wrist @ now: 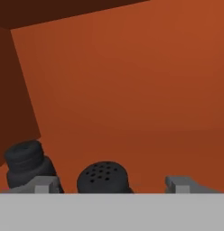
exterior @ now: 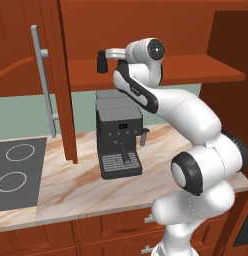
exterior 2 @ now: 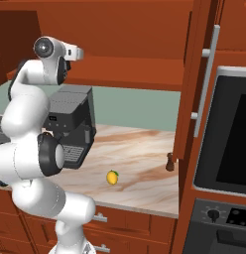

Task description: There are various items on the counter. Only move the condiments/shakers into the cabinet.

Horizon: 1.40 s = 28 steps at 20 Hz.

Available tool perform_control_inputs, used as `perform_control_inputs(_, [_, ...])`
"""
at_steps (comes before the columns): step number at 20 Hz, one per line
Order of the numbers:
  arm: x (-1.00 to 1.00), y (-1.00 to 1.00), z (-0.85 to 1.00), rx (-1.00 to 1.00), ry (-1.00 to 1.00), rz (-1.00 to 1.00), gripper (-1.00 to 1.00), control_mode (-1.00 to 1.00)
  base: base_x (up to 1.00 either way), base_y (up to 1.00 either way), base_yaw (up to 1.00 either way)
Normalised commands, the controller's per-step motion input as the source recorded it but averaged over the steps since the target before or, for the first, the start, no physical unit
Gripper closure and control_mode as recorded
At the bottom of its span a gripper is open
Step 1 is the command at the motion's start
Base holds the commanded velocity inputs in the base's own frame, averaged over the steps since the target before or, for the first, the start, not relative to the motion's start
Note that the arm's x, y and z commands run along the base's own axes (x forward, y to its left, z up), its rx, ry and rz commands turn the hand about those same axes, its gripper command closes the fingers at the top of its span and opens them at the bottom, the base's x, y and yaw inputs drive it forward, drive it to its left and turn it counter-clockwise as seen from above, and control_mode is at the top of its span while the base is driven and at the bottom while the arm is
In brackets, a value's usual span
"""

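Inside the cabinet (exterior: pixel 206 70), the gripper (wrist: pixel 114 182) sits with fingers spread wide around a shaker (wrist: pixel 104 177), another shaker (wrist: pixel 25 163) left of it. Withdraw straight back, touching neither.

Matt black shakers (wrist: pixel 102 177), smooth wood cabinet (exterior: pixel 156 75), marbled stone counter (exterior 2: pixel 145 149)

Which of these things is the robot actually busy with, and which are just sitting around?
Job: holed shaker and ridged shaker, both in the cabinet; mill on the counter.
Lying about: lemon, coffee machine, stovetop.
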Motion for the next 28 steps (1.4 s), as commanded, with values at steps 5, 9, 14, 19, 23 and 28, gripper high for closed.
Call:
perform_control_inputs(5, [-0.54, -0.01, 0.41, 0.00, -0.06, 0.00, -1.00, -1.00, 0.00, 0.00, 0.00])
perform_control_inputs(9, [-1.00, -0.18, 0.17, 0.00, -0.08, 0.00, -1.00, -1.00, 0.00, 0.00, 0.00])
perform_control_inputs(14, [-1.00, -0.47, 0.00, -0.01, 0.00, -0.02, -1.00, -1.00, 0.00, 0.00, 0.00])
perform_control_inputs(19, [-1.00, -0.60, 0.00, -0.02, 0.00, -0.04, -1.00, -1.00, 0.00, 0.00, 0.00])
perform_control_inputs(23, [-1.00, -0.50, 0.00, -0.03, 0.03, -0.06, -1.00, -1.00, 0.00, 0.00, 0.00])
perform_control_inputs(28, [-1.00, -0.38, -0.01, -0.05, 0.16, -0.15, -1.00, -1.00, 0.00, 0.00, 0.00])
